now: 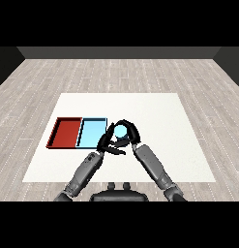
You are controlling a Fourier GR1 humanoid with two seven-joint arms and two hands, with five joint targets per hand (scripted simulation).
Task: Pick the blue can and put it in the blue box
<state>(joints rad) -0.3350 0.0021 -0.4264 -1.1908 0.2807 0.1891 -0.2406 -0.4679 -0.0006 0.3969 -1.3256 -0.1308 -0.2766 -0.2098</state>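
White table (155,145): right hand (131,131) curled round blue can (122,131) (left hand (107,143) fingers relaxed), beside blue tray (91,132).

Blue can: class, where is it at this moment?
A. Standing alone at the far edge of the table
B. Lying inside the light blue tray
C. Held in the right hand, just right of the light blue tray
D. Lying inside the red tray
C: the right hand curls round the blue can, just right of the light blue tray and not inside it or the red tray.
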